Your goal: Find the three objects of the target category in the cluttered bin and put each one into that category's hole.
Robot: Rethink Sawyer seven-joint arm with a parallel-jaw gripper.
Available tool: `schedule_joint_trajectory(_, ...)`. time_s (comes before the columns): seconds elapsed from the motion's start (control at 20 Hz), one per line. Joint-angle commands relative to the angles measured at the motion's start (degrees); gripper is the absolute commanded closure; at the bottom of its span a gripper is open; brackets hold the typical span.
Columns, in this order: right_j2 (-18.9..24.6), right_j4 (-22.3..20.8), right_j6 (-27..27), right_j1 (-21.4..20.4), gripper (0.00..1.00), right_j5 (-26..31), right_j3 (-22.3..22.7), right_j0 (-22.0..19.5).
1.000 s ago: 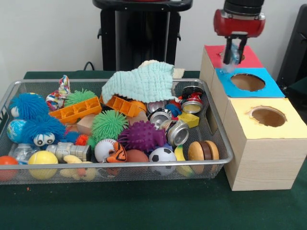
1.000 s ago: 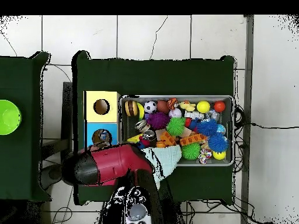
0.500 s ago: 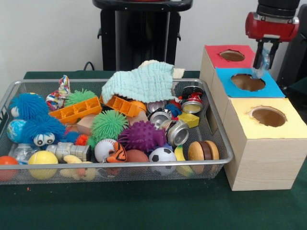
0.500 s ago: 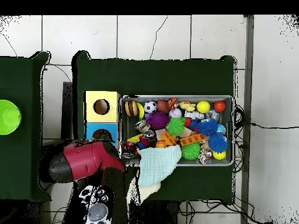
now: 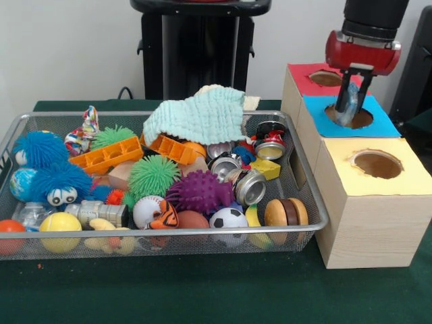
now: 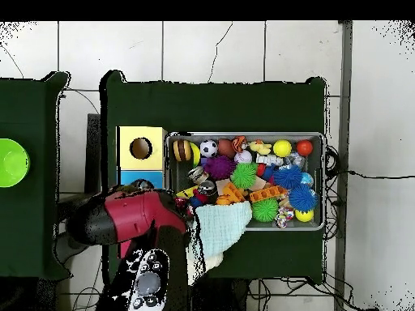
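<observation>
Claw (image 5: 351, 108) came down over blue hole (image 5: 349, 117) | grips clear bottle (image 5: 347, 112) | long axis upright, lower end in hole

The blue hole (image 5: 351, 116) is occupied by the claw (image 5: 350, 108) and the clear bottle (image 5: 348, 113) clamped in it. The yellow hole (image 5: 378, 164) and the red hole (image 5: 325, 78) are left open from above. The bin (image 5: 307, 183) is packed with toys; its far middle is covered by a pale green cloth (image 5: 197, 117). Free tabletop (image 5: 202, 290) is found in front and behind.
</observation>
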Motion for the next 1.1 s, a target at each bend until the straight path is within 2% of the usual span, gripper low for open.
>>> schedule_joint_trajectory(0.05, -1.47, -3.55, 5.72, 6.80, 1.00, -5.23, 0.48, -2.88)
schedule_joint_trajectory(0.25, 5.06, 0.30, 7.29, 10.75, 1.00, -11.53, 4.40, -8.83)
schedule_joint_trajectory(0.5, 7.13, 0.51, 8.00, 14.14, 1.00, -15.32, 3.61, -10.56)
schedule_joint_trajectory(0.9, 5.40, 1.74, 10.66, 16.51, 1.00, -17.76, 1.92, -8.43)
schedule_joint_trajectory(1.0, 4.30, 2.33, 12.35, 16.96, 1.00, -19.17, 1.98, -7.08)
schedule_joint_trajectory(1.1, 2.40, 3.06, 13.76, 17.09, 1.00, -18.30, 1.30, -4.37)
